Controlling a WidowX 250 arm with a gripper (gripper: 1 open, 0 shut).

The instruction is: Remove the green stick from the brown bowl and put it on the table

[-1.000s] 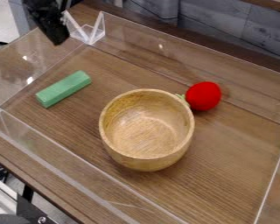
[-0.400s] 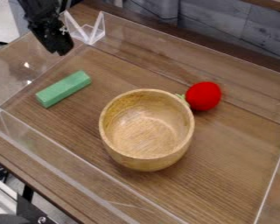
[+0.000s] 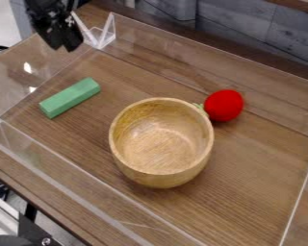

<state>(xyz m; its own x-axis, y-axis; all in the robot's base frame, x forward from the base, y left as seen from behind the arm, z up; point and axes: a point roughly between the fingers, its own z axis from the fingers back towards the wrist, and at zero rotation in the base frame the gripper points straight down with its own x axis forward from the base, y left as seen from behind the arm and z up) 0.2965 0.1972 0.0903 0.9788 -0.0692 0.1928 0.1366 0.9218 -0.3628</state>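
The green stick (image 3: 69,97) lies flat on the table (image 3: 253,163), left of the brown bowl (image 3: 162,141) and clear of it. The bowl stands upright in the middle, and its inside shows only bare wood. My gripper (image 3: 61,38) hangs at the top left, above and behind the stick and apart from it. Its dark fingers look spread, with nothing between them.
A red ball (image 3: 223,105) rests just right of the bowl's far rim. Low clear acrylic walls (image 3: 28,159) border the table, with a raised clear corner piece (image 3: 103,34) right beside my gripper.
My gripper's fingers have gone from a narrow closed tip to a wider spread. The hand has stayed at the top left. Stick, bowl and ball have not moved.
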